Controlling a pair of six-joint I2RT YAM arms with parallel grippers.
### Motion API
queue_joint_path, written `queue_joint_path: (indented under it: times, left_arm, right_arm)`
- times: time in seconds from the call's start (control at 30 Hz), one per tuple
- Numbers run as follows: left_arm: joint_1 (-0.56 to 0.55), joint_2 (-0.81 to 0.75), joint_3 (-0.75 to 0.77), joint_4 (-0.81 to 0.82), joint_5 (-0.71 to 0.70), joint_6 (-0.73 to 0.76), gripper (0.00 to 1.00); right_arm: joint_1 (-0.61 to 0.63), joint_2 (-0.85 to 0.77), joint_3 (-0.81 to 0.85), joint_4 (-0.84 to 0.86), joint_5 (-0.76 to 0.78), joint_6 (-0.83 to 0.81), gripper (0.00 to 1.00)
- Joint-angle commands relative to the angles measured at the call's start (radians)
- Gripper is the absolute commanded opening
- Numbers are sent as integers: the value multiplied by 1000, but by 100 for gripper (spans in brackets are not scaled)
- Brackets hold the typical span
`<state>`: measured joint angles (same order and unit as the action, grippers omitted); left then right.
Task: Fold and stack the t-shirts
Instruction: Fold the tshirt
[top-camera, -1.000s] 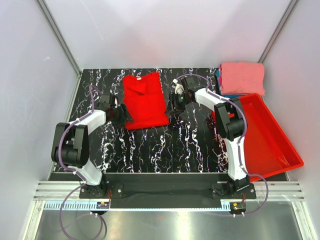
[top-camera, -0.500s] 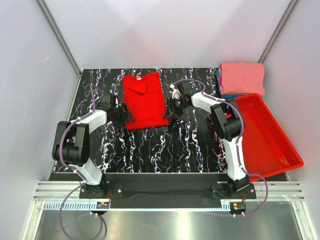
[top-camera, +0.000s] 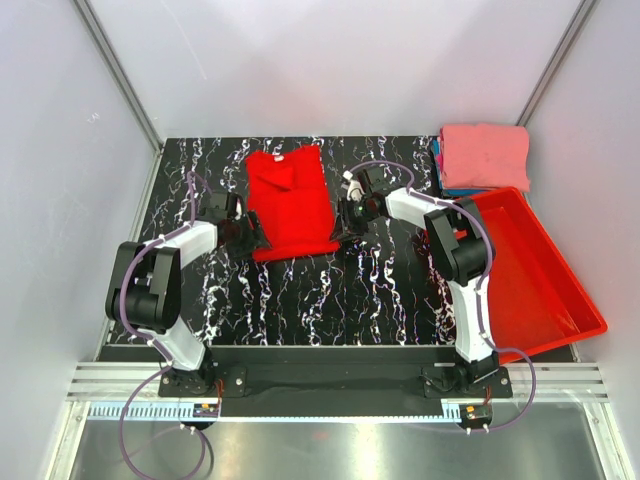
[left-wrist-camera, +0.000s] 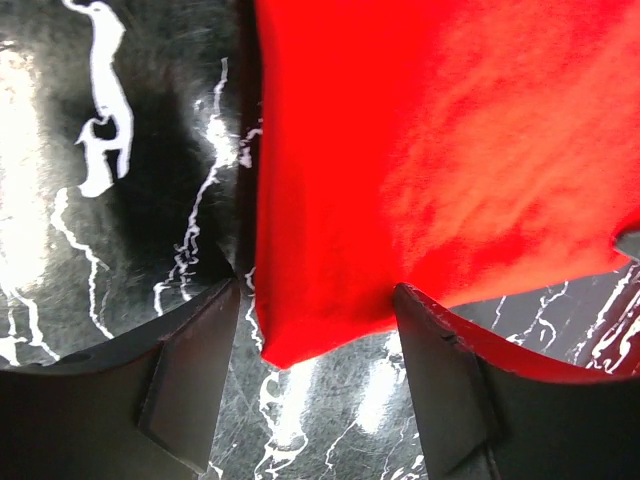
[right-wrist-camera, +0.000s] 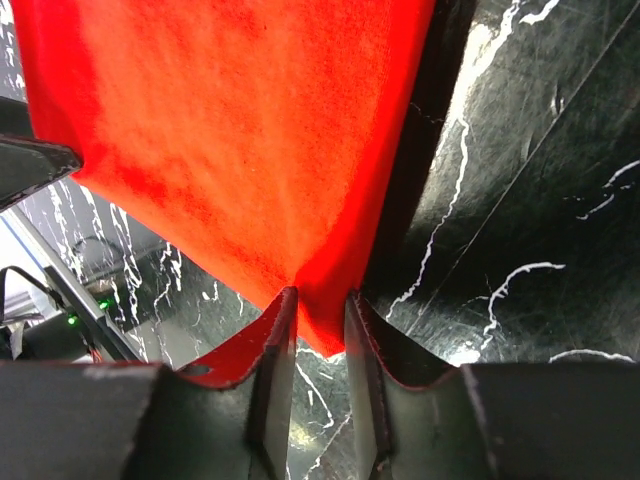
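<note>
Folded red shirt (top-camera: 291, 205) lies on table (top-camera: 330, 290), far-middle. L gripper (left-wrist-camera: 318, 295) spread wide, straddling shirt's near-left corner w/o clamping. R gripper (right-wrist-camera: 320, 295) almost pressed together, pinching shirt's near-right corner btwn its fingers.

Marbled table (top-camera: 330, 290): red t-shirt (top-camera: 292, 205), shirt stack (top-camera: 485, 155) (pink topmost), red bin (top-camera: 540, 290).
</note>
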<state>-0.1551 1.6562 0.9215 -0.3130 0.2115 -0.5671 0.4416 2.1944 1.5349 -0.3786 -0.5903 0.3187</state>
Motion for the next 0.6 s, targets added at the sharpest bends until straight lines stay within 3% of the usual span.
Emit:
queue_joint_path:
  times: [0.0, 0.27, 0.37, 0.4, 0.43, 0.5, 0.53, 0.57]
  left_arm:
    - [-3, -45, 8, -3, -44, 9, 69]
    - [-3, -70, -7, 20, -9, 9, 61]
    - [-3, -61, -4, 25, 8, 7, 47]
    - [-3, -59, -6, 29, 12, 7, 40]
    - [-3, -59, -6, 29, 17, 6, 24]
    - [-3, -59, -3, 23, 19, 4, 10]
    - [-3, -59, 2, 19, 20, 4, 0]
    - [-3, -61, 5, 11, 23, 3, 0]
  right_arm:
    - [16, -81, -4, 29, 11, 8, 33]
    - [16, -90, -12, 49, 4, 28, 36]
    - [16, -90, -7, 46, 7, 29, 28]
    - [16, -90, -6, 43, 9, 29, 17]
    - [17, -90, -7, 43, 14, 28, 10]
    - [17, -96, -7, 44, 15, 26, 0]
    - [16, -101, -15, 46, 17, 28, 0]
    - [17, -107, -19, 47, 18, 28, 0]
